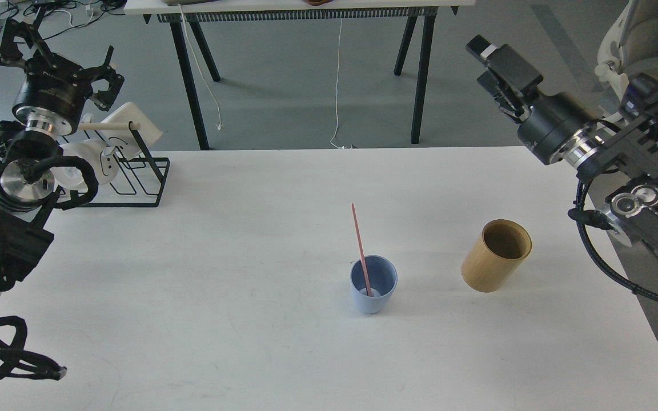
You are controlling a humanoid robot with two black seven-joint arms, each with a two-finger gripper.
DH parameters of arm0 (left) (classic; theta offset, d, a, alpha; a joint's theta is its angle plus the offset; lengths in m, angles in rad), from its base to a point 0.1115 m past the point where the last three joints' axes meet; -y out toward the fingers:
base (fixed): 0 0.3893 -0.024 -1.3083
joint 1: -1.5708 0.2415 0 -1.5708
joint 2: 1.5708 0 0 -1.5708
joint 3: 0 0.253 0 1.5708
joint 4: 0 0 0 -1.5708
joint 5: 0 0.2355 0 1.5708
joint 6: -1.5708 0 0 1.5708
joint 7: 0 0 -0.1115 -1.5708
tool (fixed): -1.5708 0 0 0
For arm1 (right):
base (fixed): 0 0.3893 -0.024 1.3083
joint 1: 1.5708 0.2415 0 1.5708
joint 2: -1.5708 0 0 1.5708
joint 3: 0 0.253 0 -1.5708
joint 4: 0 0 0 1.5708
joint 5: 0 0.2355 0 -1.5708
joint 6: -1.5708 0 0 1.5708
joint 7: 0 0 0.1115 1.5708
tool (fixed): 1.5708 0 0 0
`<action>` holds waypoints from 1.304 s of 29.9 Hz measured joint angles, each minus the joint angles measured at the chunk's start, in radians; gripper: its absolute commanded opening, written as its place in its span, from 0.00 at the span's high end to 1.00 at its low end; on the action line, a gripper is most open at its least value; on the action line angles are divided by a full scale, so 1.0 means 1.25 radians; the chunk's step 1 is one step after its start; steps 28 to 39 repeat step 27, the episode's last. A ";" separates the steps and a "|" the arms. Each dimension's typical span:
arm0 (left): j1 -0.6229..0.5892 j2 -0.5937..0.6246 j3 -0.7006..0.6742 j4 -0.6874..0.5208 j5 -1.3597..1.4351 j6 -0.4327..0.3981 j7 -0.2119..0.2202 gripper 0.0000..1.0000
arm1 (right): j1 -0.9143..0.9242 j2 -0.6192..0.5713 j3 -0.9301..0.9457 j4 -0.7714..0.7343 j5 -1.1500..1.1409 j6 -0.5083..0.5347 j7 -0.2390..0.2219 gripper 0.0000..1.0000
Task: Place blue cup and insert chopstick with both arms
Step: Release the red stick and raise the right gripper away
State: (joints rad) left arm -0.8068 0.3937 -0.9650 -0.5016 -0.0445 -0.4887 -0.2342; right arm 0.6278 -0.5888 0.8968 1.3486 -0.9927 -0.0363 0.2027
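The pale blue cup stands upright on the white table, right of centre. A thin pink chopstick stands in it, its lower end on the cup's bottom, leaning up and to the left. My right gripper is raised high at the upper right, well away from the cup, with its jaws slightly apart and nothing in them. My left gripper is at the upper left above the rack, with its claws spread and empty.
A tan wooden cylindrical holder stands to the right of the cup. A black wire rack with white mugs and a pale wooden rod sits at the table's back left. An office chair is beyond the right edge.
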 measured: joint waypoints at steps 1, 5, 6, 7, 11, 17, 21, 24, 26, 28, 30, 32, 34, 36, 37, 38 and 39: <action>0.000 -0.002 0.000 0.000 0.000 0.000 0.000 0.00 | 0.012 0.001 0.008 -0.026 0.043 0.003 0.002 0.00; 0.000 -0.009 0.000 0.000 0.000 0.000 0.000 0.00 | 0.069 0.021 0.024 -0.157 0.229 0.034 0.037 0.00; 0.000 -0.010 0.001 0.000 0.000 0.000 0.000 0.00 | 0.079 0.026 0.027 -0.187 0.267 0.048 0.048 0.00; 0.000 -0.011 0.001 0.000 0.000 0.000 0.000 0.00 | 0.089 0.029 0.029 -0.215 0.309 0.065 0.057 0.00; 0.000 -0.012 0.000 0.001 -0.001 0.000 0.000 0.00 | 0.108 0.045 0.053 -0.288 0.438 0.101 0.066 0.00; -0.001 -0.014 -0.002 0.001 -0.003 0.000 0.000 0.00 | 0.113 0.101 0.121 -0.394 0.599 0.144 0.048 0.01; -0.001 -0.018 -0.004 0.001 -0.004 0.000 0.000 0.00 | 0.117 0.140 0.136 -0.448 0.638 0.184 0.047 0.01; -0.001 -0.019 -0.005 0.001 -0.004 0.000 0.000 0.00 | 0.117 0.161 0.156 -0.474 0.648 0.192 0.047 0.00; -0.001 -0.019 -0.005 0.001 -0.004 0.000 0.000 0.00 | 0.117 0.171 0.162 -0.484 0.661 0.195 0.046 0.00; -0.001 -0.020 -0.005 0.001 -0.004 0.000 0.000 0.00 | 0.117 0.173 0.161 -0.485 0.665 0.198 0.046 0.00; -0.001 -0.020 -0.005 0.001 -0.004 0.000 0.000 0.00 | 0.117 0.173 0.161 -0.485 0.665 0.198 0.046 0.00; -0.001 -0.020 -0.005 0.001 -0.004 0.000 0.000 0.00 | 0.117 0.173 0.161 -0.485 0.665 0.198 0.046 0.00; -0.001 -0.020 -0.005 0.001 -0.004 0.000 0.000 0.00 | 0.117 0.173 0.161 -0.485 0.665 0.198 0.046 0.00; -0.001 -0.020 -0.005 0.001 -0.004 0.000 0.000 0.00 | 0.117 0.173 0.161 -0.485 0.665 0.198 0.046 0.00; -0.001 -0.020 -0.005 0.001 -0.004 0.000 0.000 0.00 | 0.117 0.173 0.161 -0.485 0.665 0.198 0.046 0.00; -0.001 -0.020 -0.005 0.001 -0.004 0.000 0.000 0.00 | 0.117 0.173 0.161 -0.485 0.665 0.198 0.046 0.00; -0.001 -0.020 -0.005 0.001 -0.004 0.000 0.000 0.00 | 0.117 0.173 0.161 -0.485 0.665 0.198 0.046 0.00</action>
